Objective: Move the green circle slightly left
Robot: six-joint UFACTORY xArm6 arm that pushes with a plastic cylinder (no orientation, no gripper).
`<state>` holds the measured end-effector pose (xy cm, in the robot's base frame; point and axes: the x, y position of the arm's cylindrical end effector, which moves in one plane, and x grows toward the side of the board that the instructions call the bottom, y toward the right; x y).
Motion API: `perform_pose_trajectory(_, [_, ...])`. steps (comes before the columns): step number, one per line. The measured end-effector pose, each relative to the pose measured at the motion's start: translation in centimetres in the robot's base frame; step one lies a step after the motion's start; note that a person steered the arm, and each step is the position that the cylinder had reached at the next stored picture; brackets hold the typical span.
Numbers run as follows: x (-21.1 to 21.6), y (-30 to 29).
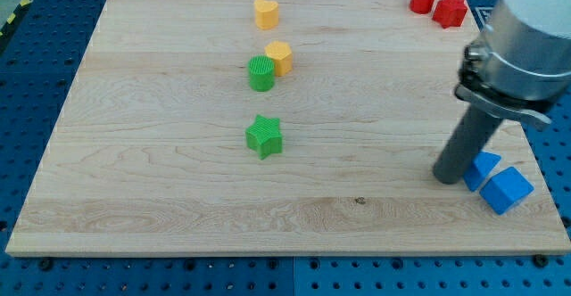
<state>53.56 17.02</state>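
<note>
Wooden board (178, 198) carrying eight blocks, two green, two yellow, two red, two blue, green circle (260, 73) upper centre touching yellow hexagon (280, 57), green star (264, 136) below, yellow heart (266, 12) above, red pair (439, 4) top right, my tip (448, 176), a bare rod without jaws, far right beside blue triangle and cube.

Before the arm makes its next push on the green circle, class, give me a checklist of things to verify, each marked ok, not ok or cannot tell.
1. Green circle in plain view: ok.
2. My tip beside the circle's right side, ready to push left: not ok; it sits far right, by the blue blocks.
3. Board left of the circle free: ok.
4. Yellow block apart from the circle: cannot tell; they look touching.
5. Green star off the push line: ok, it lies below.
</note>
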Motion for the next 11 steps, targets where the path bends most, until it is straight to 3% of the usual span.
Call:
perform_pose_trajectory(2, [-7.5, -11.6])
perform_pose_trajectory(4, [-7.6, -11.6])
perform_pose_trajectory(5, [-10.1, -11.6])
perform_pose_trajectory(7, [-11.2, -11.6])
perform_pose_trajectory(11, [-15.9, -21.6])
